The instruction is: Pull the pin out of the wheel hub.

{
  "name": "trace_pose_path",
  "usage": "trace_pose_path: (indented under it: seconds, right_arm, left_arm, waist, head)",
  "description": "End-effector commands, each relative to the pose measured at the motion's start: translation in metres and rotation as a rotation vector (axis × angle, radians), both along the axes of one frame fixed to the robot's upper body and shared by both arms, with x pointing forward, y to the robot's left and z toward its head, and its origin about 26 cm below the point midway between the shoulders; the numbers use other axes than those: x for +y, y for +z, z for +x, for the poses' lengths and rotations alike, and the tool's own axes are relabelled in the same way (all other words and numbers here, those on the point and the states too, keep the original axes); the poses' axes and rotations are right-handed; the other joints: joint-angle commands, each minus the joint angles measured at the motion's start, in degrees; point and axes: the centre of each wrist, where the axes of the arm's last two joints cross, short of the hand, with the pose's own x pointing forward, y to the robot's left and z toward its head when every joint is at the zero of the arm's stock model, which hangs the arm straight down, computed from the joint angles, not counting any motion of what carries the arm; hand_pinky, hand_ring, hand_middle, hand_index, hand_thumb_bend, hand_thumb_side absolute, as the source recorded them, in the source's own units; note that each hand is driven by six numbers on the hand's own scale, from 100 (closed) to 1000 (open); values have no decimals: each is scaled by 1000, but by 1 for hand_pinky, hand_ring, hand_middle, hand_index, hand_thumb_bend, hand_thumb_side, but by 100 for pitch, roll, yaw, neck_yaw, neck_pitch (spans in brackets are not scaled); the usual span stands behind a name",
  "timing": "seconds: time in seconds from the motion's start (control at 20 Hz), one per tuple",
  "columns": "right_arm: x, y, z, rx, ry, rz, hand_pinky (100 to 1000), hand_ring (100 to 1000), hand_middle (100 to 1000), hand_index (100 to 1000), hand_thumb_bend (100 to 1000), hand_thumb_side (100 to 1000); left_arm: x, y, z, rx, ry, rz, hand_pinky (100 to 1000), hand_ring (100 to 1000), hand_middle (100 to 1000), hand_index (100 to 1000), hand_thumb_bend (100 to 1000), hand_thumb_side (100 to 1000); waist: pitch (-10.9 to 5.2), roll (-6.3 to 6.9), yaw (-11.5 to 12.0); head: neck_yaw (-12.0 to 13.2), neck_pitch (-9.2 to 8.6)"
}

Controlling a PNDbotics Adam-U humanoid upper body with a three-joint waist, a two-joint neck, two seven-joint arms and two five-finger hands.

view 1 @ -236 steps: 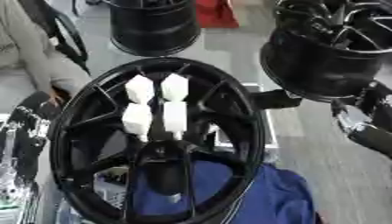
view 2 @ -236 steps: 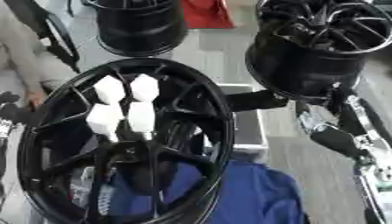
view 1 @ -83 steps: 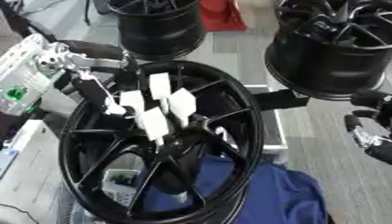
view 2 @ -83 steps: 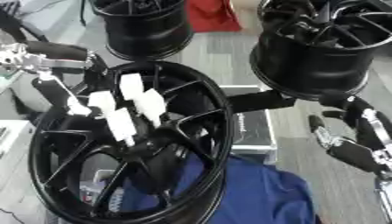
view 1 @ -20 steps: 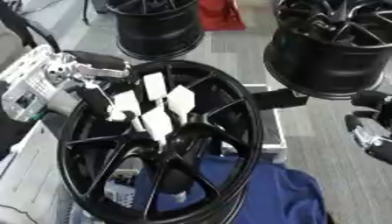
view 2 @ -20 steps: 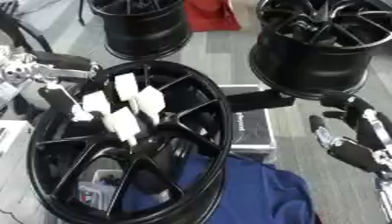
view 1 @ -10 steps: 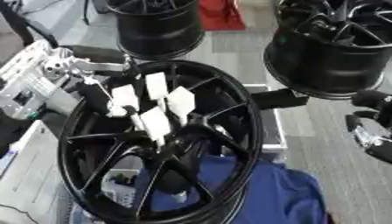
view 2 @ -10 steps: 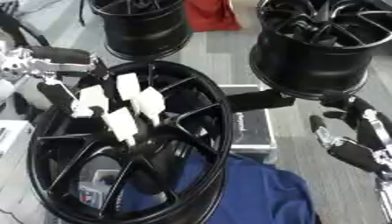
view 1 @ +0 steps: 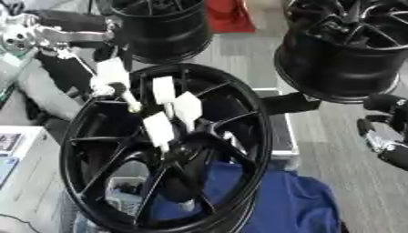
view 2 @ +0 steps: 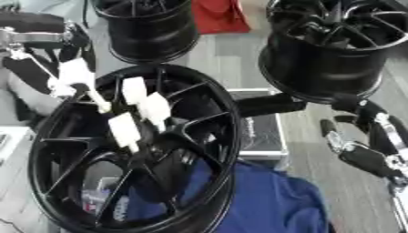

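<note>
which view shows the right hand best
The right eye view: the right hand shows with its arm, fingers relaxed, idle beside the wheel. The left eye view cuts it off at the picture's right edge, so only part shows.

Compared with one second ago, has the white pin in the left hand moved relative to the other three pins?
Yes. The pin held by the left hand has drawn up and left, away from the other three pins still seated in the wheel hub.
</note>
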Motion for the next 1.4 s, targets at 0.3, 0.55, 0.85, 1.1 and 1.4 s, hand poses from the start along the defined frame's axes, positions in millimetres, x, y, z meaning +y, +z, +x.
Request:
trace_pose_path:
  seconds: [0.3, 0.55, 0.85, 1.1, 1.4]
  right_arm:
    - [-11, 5, -1, -13, -32, -29, 783, 844, 769, 833, 243, 239]
    - [-11, 5, 0, -15, -32, -29, 784, 844, 769, 833, 243, 239]
    - [-10, 6, 0, -16, -29, -29, 784, 844, 769, 833, 241, 240]
    - [-10, 6, 1, -15, -26, -28, 784, 844, 768, 834, 239, 241]
    - [-8, 7, 1, -18, -24, -24, 784, 844, 769, 833, 234, 242]
  left_arm:
    - [53, 19, -8, -74, 215, 9, 471, 421, 430, 645, 122, 199]
    - [120, 0, -9, -73, 522, -35, 489, 442, 443, 656, 158, 194]
    - [168, -45, -6, 25, 759, -12, 587, 510, 518, 718, 240, 203]
    - [197, -95, -8, 120, 916, 5, 661, 577, 586, 769, 322, 219]
    - [213, -147, -9, 147, 1016, -48, 808, 796, 807, 904, 631, 464]
  waist:
    - [-97, -23, 100]
    - [-86, -43, 90]
    - [-77, -78, 125]
    - [-58, -130, 108]
    - [-47, -163, 132]
  head:
    - [-101, 8]
    - [-73, -29]
    - [-73, -31]
    - [-69, -40]
    - [-98, -52]
